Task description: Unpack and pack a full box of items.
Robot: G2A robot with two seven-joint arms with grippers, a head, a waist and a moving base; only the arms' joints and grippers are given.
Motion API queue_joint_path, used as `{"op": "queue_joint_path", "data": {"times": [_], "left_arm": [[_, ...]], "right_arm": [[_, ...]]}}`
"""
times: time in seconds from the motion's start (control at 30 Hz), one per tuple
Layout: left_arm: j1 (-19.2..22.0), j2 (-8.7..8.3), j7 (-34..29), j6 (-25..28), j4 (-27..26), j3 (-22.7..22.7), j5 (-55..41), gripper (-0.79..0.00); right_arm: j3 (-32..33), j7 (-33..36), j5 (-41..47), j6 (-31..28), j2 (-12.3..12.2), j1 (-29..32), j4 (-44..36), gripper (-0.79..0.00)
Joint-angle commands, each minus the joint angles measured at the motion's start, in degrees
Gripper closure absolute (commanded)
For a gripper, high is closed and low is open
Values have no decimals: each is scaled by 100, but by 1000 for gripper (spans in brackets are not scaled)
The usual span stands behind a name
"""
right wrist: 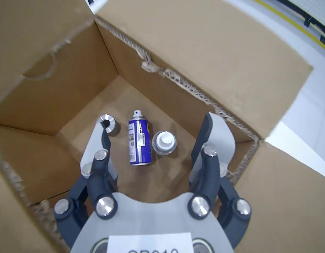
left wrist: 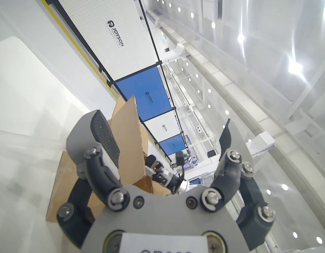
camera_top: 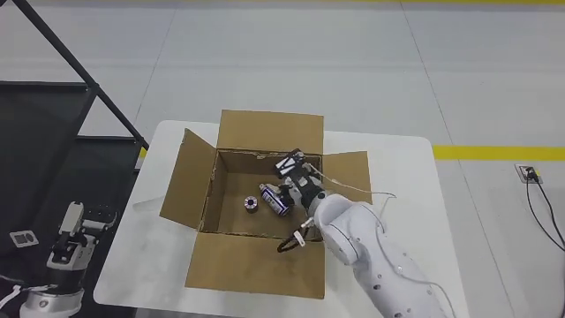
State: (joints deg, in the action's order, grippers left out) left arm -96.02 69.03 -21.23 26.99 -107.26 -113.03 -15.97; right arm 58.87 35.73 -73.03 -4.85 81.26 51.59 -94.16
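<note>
Though torn-rimmed, brown open-flapped box (camera_top: 256,265)

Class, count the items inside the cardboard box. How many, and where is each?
3, in a row on the box floor: metal cylinder, blue spray can on its side in the middle, clear-capped bottle. More may hide behind the right gripper.

gripper (right wrist: 156,122) above spray can (right wrist: 139,140) in box (right wrist: 204,40)
</note>
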Motion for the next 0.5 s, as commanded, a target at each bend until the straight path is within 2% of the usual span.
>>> {"op": "queue_joint_path", "data": {"times": [0.0, 0.1, 0.23, 0.33, 0.47], "left_arm": [[-5, -1, -93, 45, -64, 104, 188, -785], [4, -7, -252, 45, -155, 258, 493, -785], [106, -6, -270, 6, -231, 529, 949, -785], [184, -3, -253, -25, -283, 758, 1329, -785], [211, 2, -244, -49, -390, 997, 1590, -785]], "right_arm": [[560, 5, 241, -362, -121, 629, -948, -785], [1280, 33, 776, -966, -257, 1340, -1811, -785], [2247, 29, 1481, -1584, -395, 2053, -2447, -785], [2900, 22, 1902, -1764, -467, 2493, -2645, -785], [3684, 500, 2774, -1948, -562, 2771, -2470, -785]]}}
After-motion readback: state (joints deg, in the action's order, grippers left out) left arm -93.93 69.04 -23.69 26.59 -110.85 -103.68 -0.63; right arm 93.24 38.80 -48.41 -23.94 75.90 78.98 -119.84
